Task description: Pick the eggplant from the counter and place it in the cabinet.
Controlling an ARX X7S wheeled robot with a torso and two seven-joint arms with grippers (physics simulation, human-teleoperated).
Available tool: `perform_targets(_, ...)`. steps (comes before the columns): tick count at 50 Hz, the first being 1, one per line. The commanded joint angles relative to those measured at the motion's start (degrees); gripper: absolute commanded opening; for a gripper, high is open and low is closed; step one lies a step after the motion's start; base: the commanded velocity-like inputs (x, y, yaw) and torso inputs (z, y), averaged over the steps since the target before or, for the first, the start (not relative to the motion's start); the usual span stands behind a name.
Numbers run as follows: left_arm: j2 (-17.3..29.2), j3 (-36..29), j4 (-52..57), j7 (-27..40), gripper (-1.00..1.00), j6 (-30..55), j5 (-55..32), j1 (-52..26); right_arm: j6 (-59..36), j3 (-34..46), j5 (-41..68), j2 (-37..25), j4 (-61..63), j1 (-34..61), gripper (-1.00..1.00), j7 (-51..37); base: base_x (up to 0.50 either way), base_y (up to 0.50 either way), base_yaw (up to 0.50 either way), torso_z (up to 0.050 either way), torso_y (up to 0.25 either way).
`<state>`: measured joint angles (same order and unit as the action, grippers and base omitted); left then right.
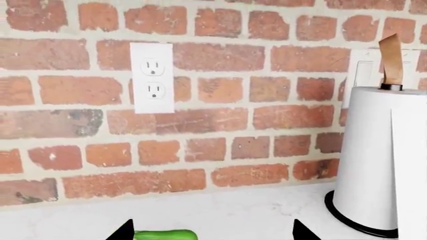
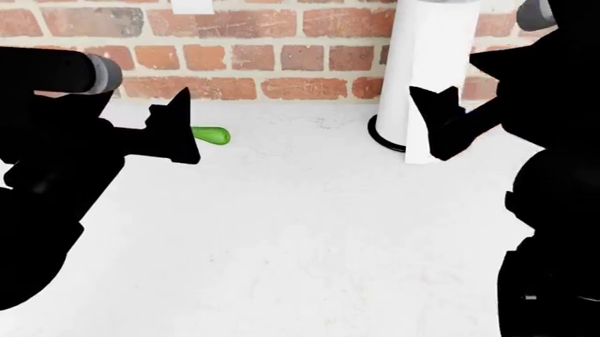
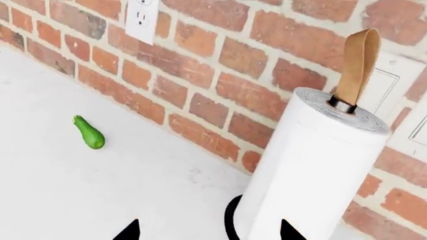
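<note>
The eggplant is in every view. The white marbled counter [image 2: 300, 239] fills the head view. My left gripper [image 2: 183, 133] is open and empty above the counter, just in front of the small bright green eggplant [image 2: 212, 135]. The eggplant also shows in the left wrist view [image 1: 165, 234] between the left fingertips and in the right wrist view [image 3: 89, 133]. My right gripper [image 2: 440, 116] is open and empty, close in front of the paper towel roll [image 2: 426, 77]. No cabinet shows.
A tall white paper towel roll on a black base stands at the back right, also in the left wrist view [image 1: 380, 160] and the right wrist view [image 3: 313, 170]. A brick wall [image 2: 263, 42] with a white outlet [image 1: 152, 77] runs behind the counter.
</note>
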<state>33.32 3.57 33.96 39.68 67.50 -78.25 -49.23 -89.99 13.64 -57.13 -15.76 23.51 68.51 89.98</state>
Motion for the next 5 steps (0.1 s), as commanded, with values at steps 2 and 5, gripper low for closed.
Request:
perform_targets(2, 1.68, 2.50, -0.34, 3.69, 1.00, 0.66, -6.49, -1.29, -0.01, -2.67, -4.50, 4.07, 8.07, -11.66, 1.00, 0.01, 0.00, 0.00, 0.00, 0.000, 0.000)
perform_targets(5, 2.84, 2.63, -1.04, 6.13, 1.00, 1.72, -11.17, -2.73, -0.01, -3.62, -5.09, 4.59, 9.30, -13.75, 1.00, 0.01, 0.00, 0.00, 0.00, 0.000, 0.000)
